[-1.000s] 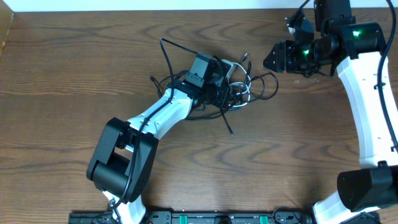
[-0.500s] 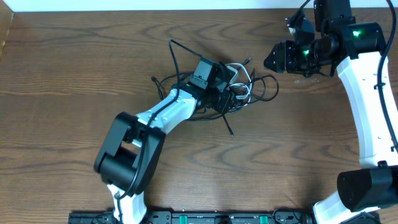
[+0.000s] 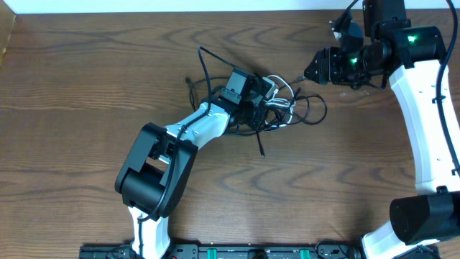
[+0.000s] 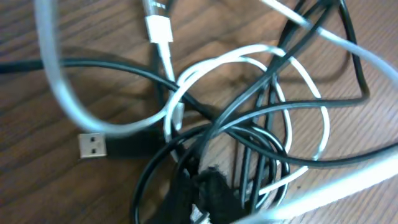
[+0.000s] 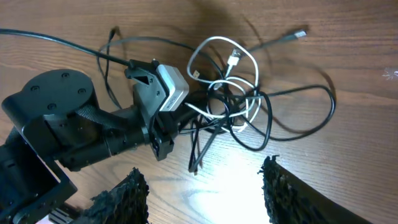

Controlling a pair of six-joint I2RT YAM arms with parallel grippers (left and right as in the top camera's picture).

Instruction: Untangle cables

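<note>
the cables [image 3: 291,108] lie knotted mid-bench [image 3: 72,108]. the left claw [image 3: 263,106] is buried in the knot and i cannot tell its grip. the right claw [image 5: 204,175] hangs wide nearby. the first pull-apart is in hand; next, the right likely needs to pinch the white cable [image 5: 219,45].

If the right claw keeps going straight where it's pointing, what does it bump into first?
Probably the tangle of cables, since the open right claw aims right at it. A black cord's loose end looks nearest, but depth is hard to judge.
</note>
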